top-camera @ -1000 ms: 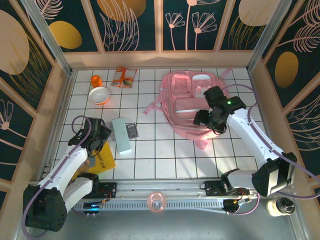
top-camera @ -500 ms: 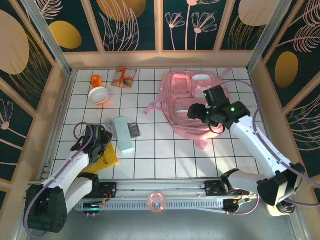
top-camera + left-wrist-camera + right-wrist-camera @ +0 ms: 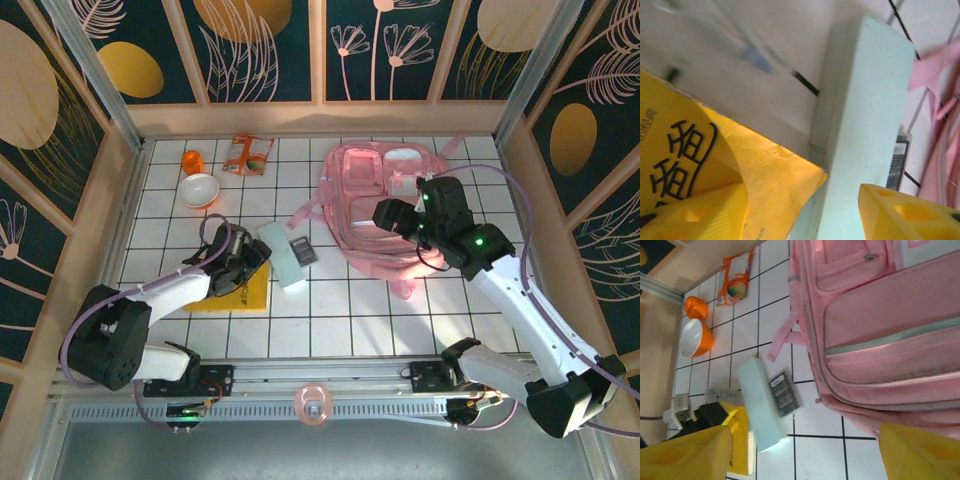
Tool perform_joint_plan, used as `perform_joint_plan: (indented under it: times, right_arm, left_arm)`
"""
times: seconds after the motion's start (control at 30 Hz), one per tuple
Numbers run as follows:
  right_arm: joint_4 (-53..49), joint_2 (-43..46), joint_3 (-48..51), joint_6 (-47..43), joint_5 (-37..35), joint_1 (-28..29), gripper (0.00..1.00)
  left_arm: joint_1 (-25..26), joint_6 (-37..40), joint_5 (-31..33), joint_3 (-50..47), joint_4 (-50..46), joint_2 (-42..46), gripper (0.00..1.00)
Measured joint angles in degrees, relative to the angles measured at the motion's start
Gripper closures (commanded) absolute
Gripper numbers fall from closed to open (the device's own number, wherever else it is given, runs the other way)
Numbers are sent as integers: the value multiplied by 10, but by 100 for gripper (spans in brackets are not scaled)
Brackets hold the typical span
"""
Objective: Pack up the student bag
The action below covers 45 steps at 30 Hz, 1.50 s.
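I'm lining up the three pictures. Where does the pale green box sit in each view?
Top external: the pale green box lies left of centre, left of the student bag.
Left wrist: box centre-right, running top to bottom.
Right wrist: box lower left.
Shared landmark: the small dark gadget beside it.

The top camera overlooks the whole bench (image 3: 350,300); the left wrist camera peers close past the left end effector (image 3: 802,215) at the box (image 3: 865,125), also seen from the higher right wrist.
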<state>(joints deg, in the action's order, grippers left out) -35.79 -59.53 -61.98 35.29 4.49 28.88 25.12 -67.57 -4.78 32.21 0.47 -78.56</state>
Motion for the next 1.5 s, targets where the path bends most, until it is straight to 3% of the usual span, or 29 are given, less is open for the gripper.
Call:
perform_joint_plan:
  times: [0.23,0.43,0.6,0.83,1.03,1.23,1.37,1.5]
  right_arm:
    - [24,-4,-6,-3,-23,75,25]
    - [52,-56,-37,-5,-62,169,25]
    - [75,-107,-51,-9,-73,220,26]
    - [134,-151,-50,-9,-51,236,27]
    - [180,-193,-46,-8,-26,253,28]
    - [221,-275,-54,-4,9,260,32]
    - [213,-365,-100,-14,17,260,33]
    - [203,-450,-163,-39,22,259,36]
  left_arm:
    - [2,5,12,26,-57,79,32]
    - [-104,9,45,-22,-145,223,32]
    - [-152,14,70,-71,-205,275,35]
    - [-167,39,29,-97,-125,171,42]
    - [-167,73,-2,-75,-23,89,41]
    - [-167,110,-22,-16,19,1,35]
    - [-167,134,-39,12,-5,4,31]
    - [-169,147,-62,2,-32,89,31]
